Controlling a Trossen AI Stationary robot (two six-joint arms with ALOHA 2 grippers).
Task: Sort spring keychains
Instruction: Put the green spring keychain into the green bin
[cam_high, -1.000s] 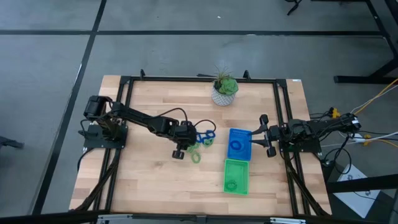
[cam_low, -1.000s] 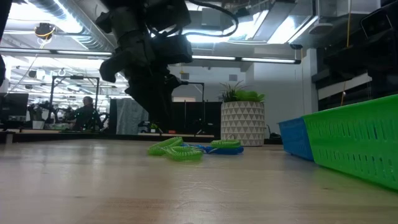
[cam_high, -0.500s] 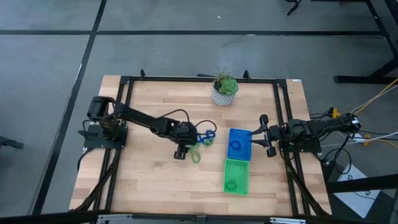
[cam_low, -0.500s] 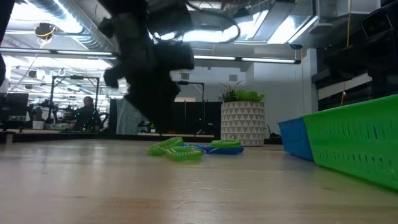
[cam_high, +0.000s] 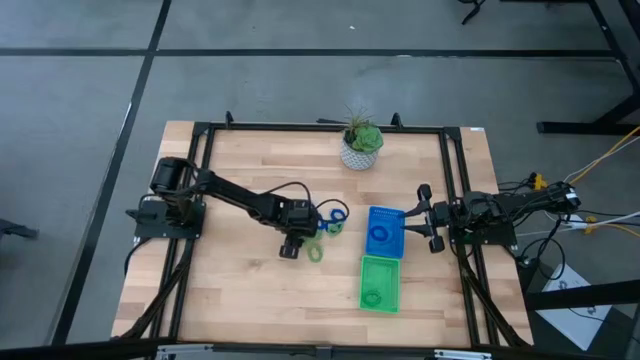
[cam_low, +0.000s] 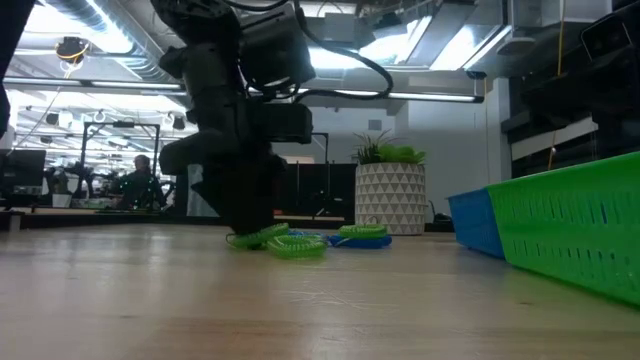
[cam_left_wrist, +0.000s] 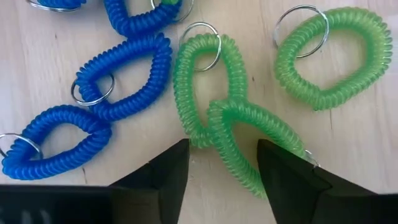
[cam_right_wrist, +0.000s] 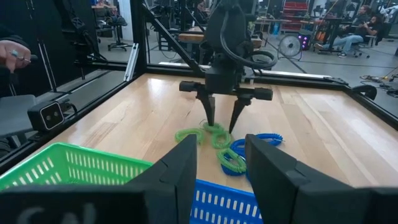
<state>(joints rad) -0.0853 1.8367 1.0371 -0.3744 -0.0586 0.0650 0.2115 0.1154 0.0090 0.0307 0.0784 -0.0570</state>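
Looking down from above, we see the left gripper lowered over the loose pile of spring keychains near the middle of the table. Its jaws stand open, one finger on each side of a green keychain that lies looped over a second green one; the tips are at the wood and nothing is clamped between them. From the left wrist we count three green coils, the third lying apart from the pair, and blue coils just beside them, each with a metal ring.

From table height the gripper's tips meet the near end of the green coil.

The blue tray sits right of the pile and holds a blue coil; the green tray touches its near edge and holds a green coil. A potted plant stands at the far edge.

The right gripper waits at the right side of the table beside the blue tray, jaws open and empty.

People show in the room beyond the table.
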